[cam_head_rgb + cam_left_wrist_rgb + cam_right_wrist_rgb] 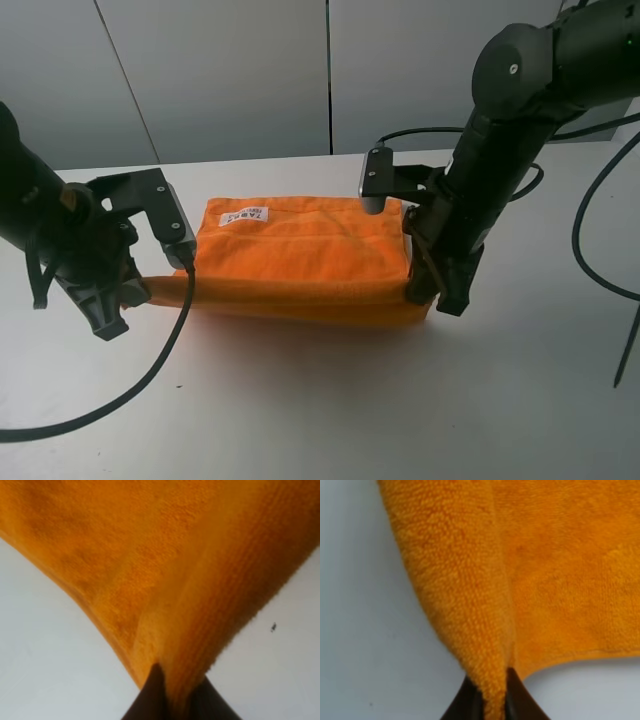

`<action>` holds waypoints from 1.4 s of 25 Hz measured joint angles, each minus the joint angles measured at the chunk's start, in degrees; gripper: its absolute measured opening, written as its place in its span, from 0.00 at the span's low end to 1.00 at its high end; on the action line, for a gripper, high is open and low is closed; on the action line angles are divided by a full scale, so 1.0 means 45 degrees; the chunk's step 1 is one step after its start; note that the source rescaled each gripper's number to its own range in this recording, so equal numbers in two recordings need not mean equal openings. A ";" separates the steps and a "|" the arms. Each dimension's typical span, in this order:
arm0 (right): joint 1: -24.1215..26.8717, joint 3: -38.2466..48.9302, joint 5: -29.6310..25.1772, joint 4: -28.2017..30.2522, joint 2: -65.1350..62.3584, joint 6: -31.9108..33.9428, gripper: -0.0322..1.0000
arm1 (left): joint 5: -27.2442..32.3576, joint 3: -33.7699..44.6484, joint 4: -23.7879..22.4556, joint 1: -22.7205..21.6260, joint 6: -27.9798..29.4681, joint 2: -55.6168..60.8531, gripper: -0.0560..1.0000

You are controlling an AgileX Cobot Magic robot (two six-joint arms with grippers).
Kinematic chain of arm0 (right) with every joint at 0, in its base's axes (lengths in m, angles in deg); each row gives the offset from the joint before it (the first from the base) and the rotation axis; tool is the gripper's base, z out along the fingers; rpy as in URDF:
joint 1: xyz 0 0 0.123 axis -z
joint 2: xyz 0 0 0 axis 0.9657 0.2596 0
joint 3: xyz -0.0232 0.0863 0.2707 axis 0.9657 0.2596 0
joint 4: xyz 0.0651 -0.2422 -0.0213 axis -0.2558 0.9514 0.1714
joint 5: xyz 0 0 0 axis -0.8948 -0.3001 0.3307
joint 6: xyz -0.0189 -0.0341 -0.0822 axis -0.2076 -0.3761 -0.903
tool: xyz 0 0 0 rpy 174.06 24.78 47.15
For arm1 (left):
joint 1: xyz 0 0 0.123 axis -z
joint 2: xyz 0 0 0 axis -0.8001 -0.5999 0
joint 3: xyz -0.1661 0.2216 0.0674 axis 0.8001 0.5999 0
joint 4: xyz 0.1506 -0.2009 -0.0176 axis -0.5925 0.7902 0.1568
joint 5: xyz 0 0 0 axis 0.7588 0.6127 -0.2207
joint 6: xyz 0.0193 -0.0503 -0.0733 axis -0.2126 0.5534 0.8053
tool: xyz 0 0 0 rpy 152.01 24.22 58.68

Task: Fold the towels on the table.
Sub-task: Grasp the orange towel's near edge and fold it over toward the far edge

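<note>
Left tool [176, 700], right tool [492, 700] clamp towel [300, 255]; corners hidden.

Open table [330, 410] lies in front of the towel [300, 255]; black cable [168, 345] crosses front-left; left gripper [135, 292] and right gripper [428, 290] block both towel ends

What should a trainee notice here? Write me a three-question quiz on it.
1. True or false: the left gripper and the right gripper each pinch the towel.
2. In the high view, the label sits near the towel's: A) far left corner; B) near right corner; C) middle.
3. How many towels are in view?

Key: 1 true; 2 A; 3 one.
</note>
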 joint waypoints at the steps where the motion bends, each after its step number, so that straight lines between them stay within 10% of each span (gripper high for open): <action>1: 0.0000 0.0000 0.0173 0.0134 0.0000 0.0090 0.04 | -0.0190 0.0000 -0.0055 0.0009 0.0021 0.0000 0.05; 18: 0.0000 -0.1793 0.1166 0.2132 0.0000 0.0716 0.04 | -0.2391 0.0000 -0.3484 0.0030 0.3239 0.0000 0.05; 35: -0.0022 -0.1878 0.3161 0.3608 0.0833 0.0867 0.04 | -0.4008 0.0000 -0.9589 0.0059 0.9353 -0.1128 0.05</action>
